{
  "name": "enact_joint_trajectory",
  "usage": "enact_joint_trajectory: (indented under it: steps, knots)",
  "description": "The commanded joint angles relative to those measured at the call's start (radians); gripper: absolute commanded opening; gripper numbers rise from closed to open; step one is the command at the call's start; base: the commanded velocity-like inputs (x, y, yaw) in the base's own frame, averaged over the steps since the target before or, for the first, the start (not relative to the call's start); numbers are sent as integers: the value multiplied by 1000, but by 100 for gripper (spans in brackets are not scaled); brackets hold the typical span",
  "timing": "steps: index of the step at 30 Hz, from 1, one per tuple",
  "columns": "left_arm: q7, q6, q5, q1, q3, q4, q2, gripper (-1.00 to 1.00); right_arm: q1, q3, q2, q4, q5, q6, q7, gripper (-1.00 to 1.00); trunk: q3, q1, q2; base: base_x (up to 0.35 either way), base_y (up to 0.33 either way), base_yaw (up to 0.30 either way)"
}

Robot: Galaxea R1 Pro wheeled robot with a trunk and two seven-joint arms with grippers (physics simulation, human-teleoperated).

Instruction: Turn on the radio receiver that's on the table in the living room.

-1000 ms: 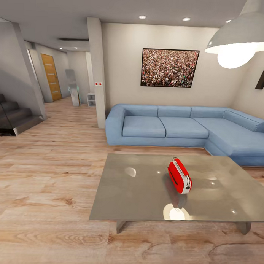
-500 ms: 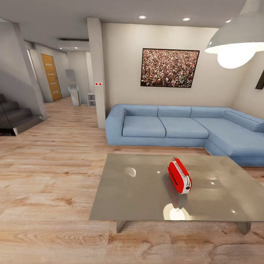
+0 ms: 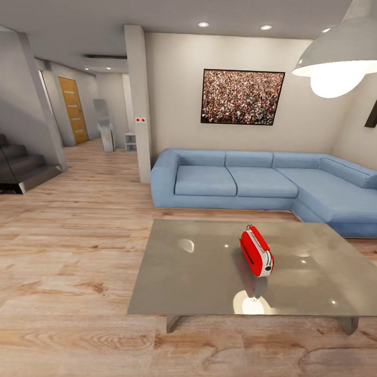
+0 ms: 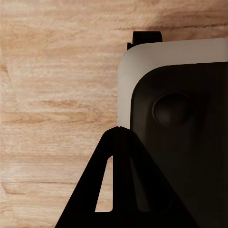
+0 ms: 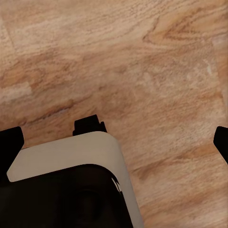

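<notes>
The living room, with its light wood-plank floor (image 3: 61,260) and blue L-shaped sofa (image 3: 264,186), lies open ahead. The large low coffee table (image 3: 196,276), glossy grey on short metal legs, stands before the sofa. The small red and white radio receiver (image 3: 256,251) sits upright near its middle, well apart from every edge.

The chief risk is the approach: the table is low, so the base could strike its near edge. A careless push could also tip the slim, light receiver.

Over the floor, the left tool (image 4: 121,130) has its fingertips together; the right tool (image 5: 114,137) stands apart, probably wide. No writing is legible anywhere.
</notes>
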Motion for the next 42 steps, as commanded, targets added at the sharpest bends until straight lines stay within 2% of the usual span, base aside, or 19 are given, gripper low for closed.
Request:
enact_joint_trajectory:
  steps: [1,42]
  knots:
    - [0,0,0,0,0,0,0,-100,0,0,0,0,0,0,0,100,0,0,0,0,0,0]
    - [0,0,0,0,0,0,0,-100,0,0,0,0,0,0,0,100,0,0,0,0,0,0]
